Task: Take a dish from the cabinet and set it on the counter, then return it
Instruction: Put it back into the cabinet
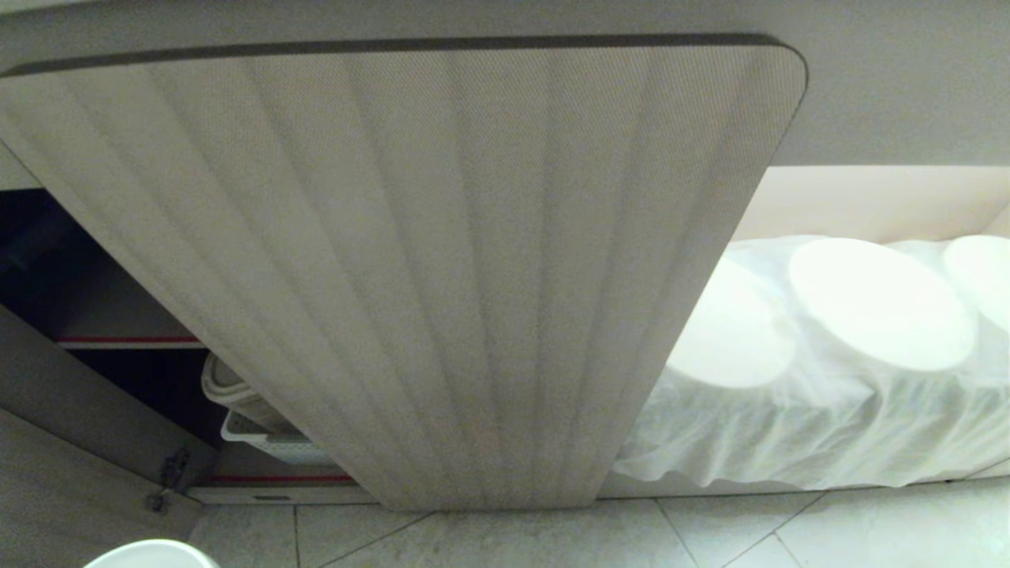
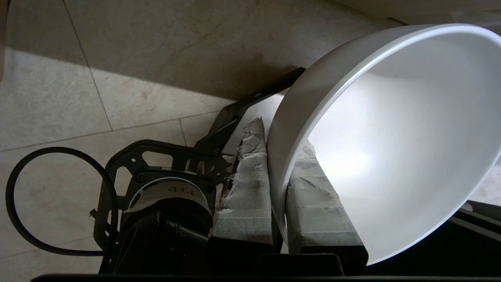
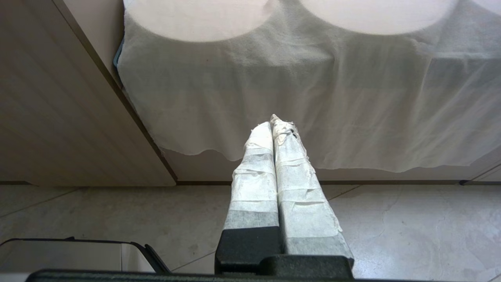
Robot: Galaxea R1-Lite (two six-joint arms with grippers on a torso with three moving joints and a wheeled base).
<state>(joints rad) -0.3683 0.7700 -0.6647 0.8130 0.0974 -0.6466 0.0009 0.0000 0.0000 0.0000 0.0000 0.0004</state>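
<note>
The dish (image 2: 391, 137), a deep glossy white bowl, hangs tilted over the tiled floor. My left gripper (image 2: 280, 135) is shut on its rim, with one taped finger (image 2: 246, 188) outside the wall and the other inside. In the head view only the dish's rim (image 1: 150, 554) shows, at the bottom left corner. The cabinet's ribbed beige door (image 1: 442, 276) stands shut across the middle, and red-edged shelves (image 1: 126, 341) show in the dark opening to its left. My right gripper (image 3: 276, 123) is shut on nothing, low over the floor. The counter is out of view.
White baskets (image 1: 260, 430) sit on the lower shelf behind the door. To the door's right, a white cloth (image 1: 789, 426) drapes over round white shapes (image 1: 880, 304). A metal hinge (image 1: 170, 477) sits at the lower left. A tiled floor (image 1: 552, 536) runs along the front.
</note>
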